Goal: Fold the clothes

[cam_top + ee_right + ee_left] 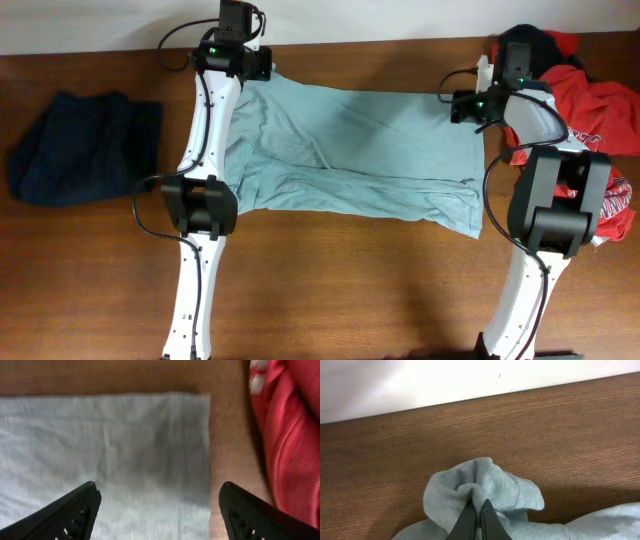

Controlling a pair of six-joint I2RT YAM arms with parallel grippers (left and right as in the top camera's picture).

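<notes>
A light blue-grey T-shirt [350,150] lies spread across the middle of the wooden table. My left gripper [262,66] is at the shirt's far left corner, shut on a bunched fold of the T-shirt [485,485], its fingertips [476,507] pinching the cloth. My right gripper [462,104] is open over the shirt's far right corner; in the right wrist view its two black fingers [157,492] straddle the flat corner of the T-shirt [150,450], touching nothing.
A dark navy garment [80,145] lies bunched at the table's left. A pile of red clothes [580,100] sits at the far right, close beside my right gripper; it also shows in the right wrist view [290,445]. A white wall [420,380] borders the table's far edge.
</notes>
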